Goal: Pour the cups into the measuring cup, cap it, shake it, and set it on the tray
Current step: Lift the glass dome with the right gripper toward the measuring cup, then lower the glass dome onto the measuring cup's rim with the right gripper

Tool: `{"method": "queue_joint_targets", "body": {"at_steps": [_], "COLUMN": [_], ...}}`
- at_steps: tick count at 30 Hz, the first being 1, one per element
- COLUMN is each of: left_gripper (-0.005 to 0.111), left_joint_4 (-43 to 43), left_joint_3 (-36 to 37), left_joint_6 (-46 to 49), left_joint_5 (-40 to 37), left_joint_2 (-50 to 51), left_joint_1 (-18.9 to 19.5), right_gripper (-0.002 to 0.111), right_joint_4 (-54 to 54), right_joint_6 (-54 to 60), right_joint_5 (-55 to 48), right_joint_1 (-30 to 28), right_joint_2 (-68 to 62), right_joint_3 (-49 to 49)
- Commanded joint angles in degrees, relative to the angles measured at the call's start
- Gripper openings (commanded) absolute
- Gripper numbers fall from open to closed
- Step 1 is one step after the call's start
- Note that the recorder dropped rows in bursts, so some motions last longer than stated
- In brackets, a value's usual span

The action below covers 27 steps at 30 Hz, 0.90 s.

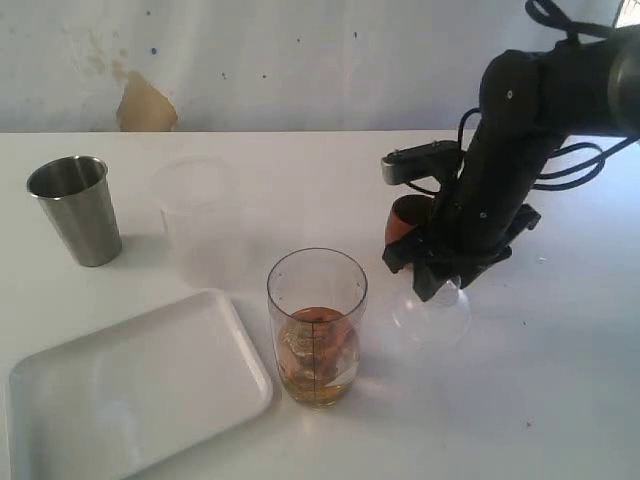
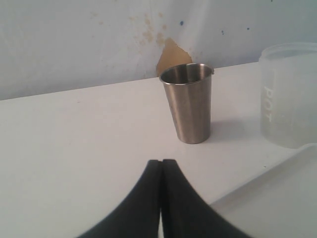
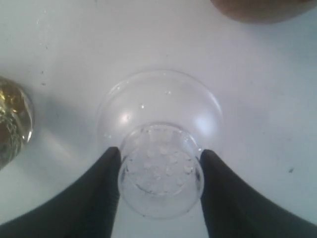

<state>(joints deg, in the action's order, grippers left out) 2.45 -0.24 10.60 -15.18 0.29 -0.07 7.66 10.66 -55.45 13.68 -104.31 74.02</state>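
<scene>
The measuring cup (image 1: pixel 317 325) stands mid-table with brownish liquid and pieces in its lower part; its edge shows in the right wrist view (image 3: pixel 12 126). A clear domed cap (image 1: pixel 432 318) (image 3: pixel 159 106) rests on the table to its right. My right gripper (image 1: pixel 445 290) (image 3: pixel 159 151) is lowered over the cap, a finger pressed against each side of its narrow top. The brown wooden cup (image 1: pixel 405 222) (image 3: pixel 257 10) sits just behind that arm. The steel tumbler (image 1: pixel 75 210) (image 2: pixel 189 104) stands upright at far left. My left gripper (image 2: pixel 162 161) is shut and empty, pointing at the tumbler from a distance.
The white tray (image 1: pixel 130 385) (image 2: pixel 277 198) lies at the front left, beside the measuring cup. A frosted lettered cup (image 1: pixel 200 215) (image 2: pixel 290 94) stands between the tumbler and the measuring cup. A stained wall (image 1: pixel 300 60) closes off the back of the table.
</scene>
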Motion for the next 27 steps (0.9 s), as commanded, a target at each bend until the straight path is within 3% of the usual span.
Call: {"method": "queue_joint_targets", "body": {"at_steps": [1, 6, 14, 27], "left_gripper": [0.0, 0.0, 0.0, 0.0], "left_joint_4": [0.05, 0.05, 0.05, 0.05], "left_joint_3": [0.24, 0.24, 0.24, 0.24], "left_joint_6": [-0.09, -0.09, -0.09, -0.09], "left_joint_5": [0.5, 0.5, 0.5, 0.5], "left_joint_2": [-0.29, -0.29, -0.29, -0.29], "left_joint_1": [-0.11, -0.11, -0.11, -0.11], "right_gripper": [0.0, 0.0, 0.0, 0.0], "right_joint_4": [-3.91, -4.65, -0.11, 7.09], "right_joint_6": [-2.37, -5.17, -8.6, -9.6], "right_joint_5": [-4.39, -14.51, -14.51, -14.51], "right_joint_1": [0.0, 0.0, 0.89, 10.73], "right_joint_2": [6.1, 11.51, 19.15, 21.85], "right_joint_3": [0.58, 4.11, 6.08, 8.85]}}
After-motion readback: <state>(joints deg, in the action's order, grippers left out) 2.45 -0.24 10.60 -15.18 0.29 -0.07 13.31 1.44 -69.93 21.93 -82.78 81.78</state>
